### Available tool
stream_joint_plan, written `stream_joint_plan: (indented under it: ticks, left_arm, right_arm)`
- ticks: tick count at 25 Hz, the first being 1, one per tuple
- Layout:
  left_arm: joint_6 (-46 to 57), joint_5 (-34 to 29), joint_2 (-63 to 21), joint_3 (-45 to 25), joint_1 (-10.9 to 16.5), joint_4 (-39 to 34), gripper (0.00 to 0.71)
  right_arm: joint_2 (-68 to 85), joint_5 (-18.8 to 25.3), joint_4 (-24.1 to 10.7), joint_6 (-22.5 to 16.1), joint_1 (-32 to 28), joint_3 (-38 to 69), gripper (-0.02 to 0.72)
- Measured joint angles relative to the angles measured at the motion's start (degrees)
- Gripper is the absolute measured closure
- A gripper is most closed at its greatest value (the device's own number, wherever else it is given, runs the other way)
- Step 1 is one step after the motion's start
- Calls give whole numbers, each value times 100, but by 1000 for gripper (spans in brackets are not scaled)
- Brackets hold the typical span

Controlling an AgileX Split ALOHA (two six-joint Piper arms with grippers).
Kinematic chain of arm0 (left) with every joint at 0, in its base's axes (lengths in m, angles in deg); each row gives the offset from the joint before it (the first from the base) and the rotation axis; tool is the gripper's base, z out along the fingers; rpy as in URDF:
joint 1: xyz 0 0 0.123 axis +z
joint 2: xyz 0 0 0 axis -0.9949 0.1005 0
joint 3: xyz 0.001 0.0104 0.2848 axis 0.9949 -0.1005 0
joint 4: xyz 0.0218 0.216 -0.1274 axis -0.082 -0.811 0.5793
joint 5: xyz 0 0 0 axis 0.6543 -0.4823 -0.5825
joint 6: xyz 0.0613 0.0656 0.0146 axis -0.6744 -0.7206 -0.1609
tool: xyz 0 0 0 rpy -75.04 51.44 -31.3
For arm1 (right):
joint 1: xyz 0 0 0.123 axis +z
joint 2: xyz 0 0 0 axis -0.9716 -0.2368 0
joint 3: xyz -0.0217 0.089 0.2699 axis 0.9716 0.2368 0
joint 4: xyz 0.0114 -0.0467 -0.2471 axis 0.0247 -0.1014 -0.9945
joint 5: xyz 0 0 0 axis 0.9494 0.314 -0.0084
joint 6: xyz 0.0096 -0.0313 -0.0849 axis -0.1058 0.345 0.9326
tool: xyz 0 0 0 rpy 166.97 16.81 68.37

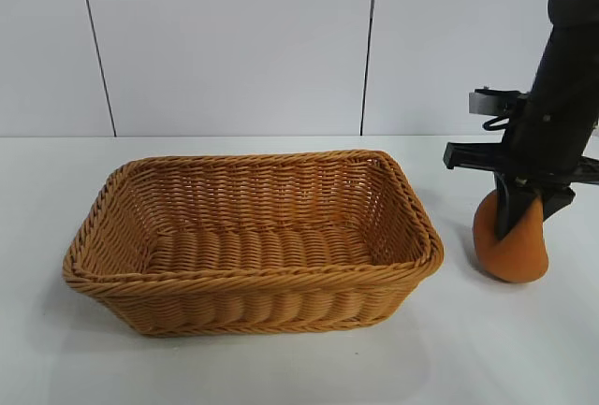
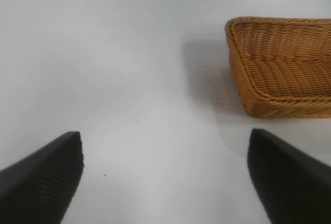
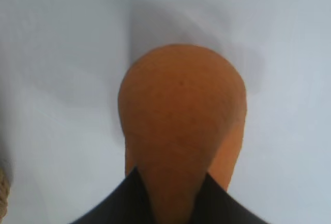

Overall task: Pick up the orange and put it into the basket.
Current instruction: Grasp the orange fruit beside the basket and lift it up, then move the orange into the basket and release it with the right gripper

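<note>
I can read no brand, label or writing on anything in my views. In the exterior view the big rectangular woven wicker basket (image 1: 253,241), tan-orange with flared sides and a braided rim, fills the centre and lower left of the frame on the plain white table (image 1: 281,368), with nothing in it that I can see; behind it a pale panelled wall (image 1: 234,40) with dark vertical seams runs across the upper half. Nothing stands between the basket and the dull-orange, lumpy fruit (image 1: 510,241), which sits on the table at the right edge of the frame, just beside the basket's right-hand rim but clear of it. My right arm (image 1: 562,96) comes down from the upper right corner, dark and nearly upright, its wrist pointing straight down, and the right gripper (image 1: 517,209) has its black fingers closed onto the narrow top of the orange; in the right wrist view the fruit (image 3: 181,125) fills the middle of the frame with the two dark fingertips (image 3: 121,203) pinching its near end at the lower edge. Its underside looks to be on the table. My left gripper (image 2: 165,175) hangs tilted over bare table, its two ribbed black fingers (image 2: 44,180) wide apart in the lower corners with nothing between them, and the basket's corner (image 2: 282,69) at upper right of that view.
</note>
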Motion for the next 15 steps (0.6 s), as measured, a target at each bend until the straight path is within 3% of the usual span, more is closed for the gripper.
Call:
stream_joint_plan:
  ticks: [5,10,15]
  left_arm:
    - [0,-5,0,0,0,0,95]
    - [0,-5,0,0,0,0,95]
    - [-11,-5,0,0,0,0,95]
  right_arm:
    - [904,110,97,10,0,14,659]
    - [1636,121,534,55,31,18,659]
    - [1900,68,775,116,633,-20,659]
